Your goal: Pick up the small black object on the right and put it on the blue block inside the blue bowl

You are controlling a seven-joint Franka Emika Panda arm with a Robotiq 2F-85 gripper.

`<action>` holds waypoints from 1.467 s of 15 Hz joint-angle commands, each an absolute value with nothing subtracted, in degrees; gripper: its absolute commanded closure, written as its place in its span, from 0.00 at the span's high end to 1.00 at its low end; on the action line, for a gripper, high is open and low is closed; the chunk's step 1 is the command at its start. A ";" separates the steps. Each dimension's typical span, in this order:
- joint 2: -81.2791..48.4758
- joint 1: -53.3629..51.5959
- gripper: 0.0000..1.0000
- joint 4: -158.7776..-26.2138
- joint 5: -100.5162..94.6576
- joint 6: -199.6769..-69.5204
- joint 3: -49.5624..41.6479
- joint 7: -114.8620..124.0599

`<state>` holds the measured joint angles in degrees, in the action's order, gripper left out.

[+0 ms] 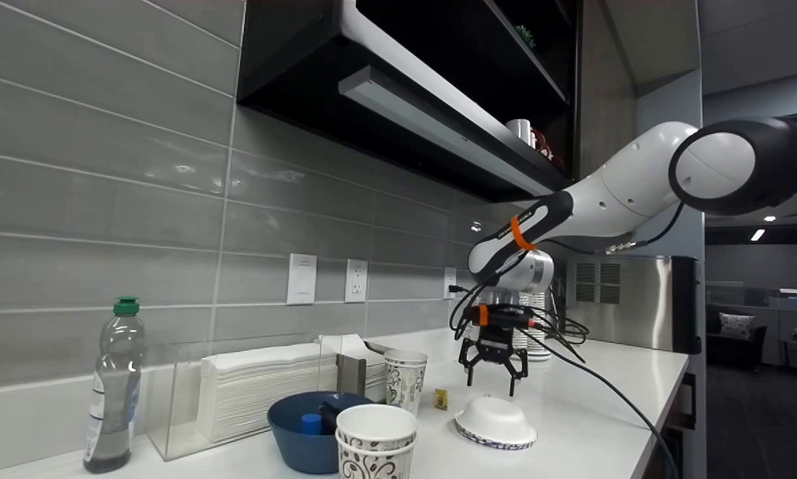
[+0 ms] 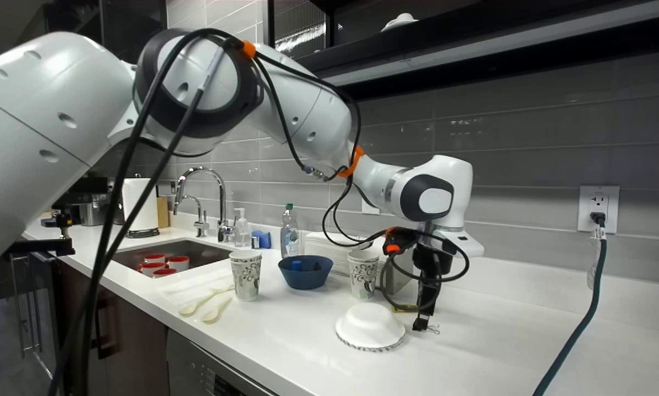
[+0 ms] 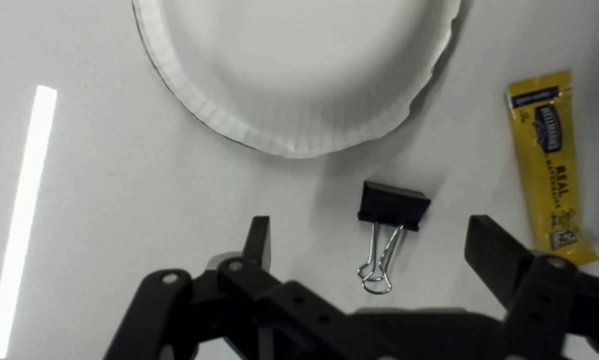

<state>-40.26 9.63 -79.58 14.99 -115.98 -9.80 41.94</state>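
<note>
The small black object is a binder clip (image 3: 393, 206) with silver wire handles, lying on the white counter in the wrist view. Its handles (image 2: 433, 329) also show in an exterior view. My gripper (image 3: 373, 242) is open and empty, with the clip between and slightly ahead of its fingers, apart from both. The gripper shows above the counter in both exterior views (image 1: 491, 386) (image 2: 421, 320). The dark blue bowl (image 1: 299, 447) (image 2: 306, 280) holds a blue block (image 1: 311, 424) (image 2: 296, 265) and a black item (image 1: 330, 415) beside it.
Upturned white paper bowls (image 1: 496, 420) (image 3: 299, 100) lie close to the clip. A yellow mayonnaise packet (image 3: 549, 170) lies on its other side. Patterned cups (image 2: 246, 275) (image 2: 363, 275) stand near the blue bowl. Napkins (image 1: 265, 386) and a soap bottle (image 1: 114, 392) stand by the wall.
</note>
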 commanded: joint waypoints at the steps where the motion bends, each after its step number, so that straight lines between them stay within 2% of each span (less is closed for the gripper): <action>1: -44.08 13.94 1.00 -74.84 20.52 -115.52 -7.29 38.85; 5: -45.25 14.57 1.00 -73.23 22.57 -117.71 -7.27 39.89; 11: -46.80 13.01 0.69 -70.40 20.20 -115.75 -7.84 40.86; 15: -48.50 13.12 0.75 -67.80 19.94 -114.69 -8.07 41.77; 18: -49.52 13.34 0.67 -66.30 19.37 -113.31 -8.51 42.40; 22: -50.23 13.74 0.65 -64.96 18.54 -111.03 -8.98 42.54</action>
<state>-48.33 13.35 -68.81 19.85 -113.91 -8.67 41.06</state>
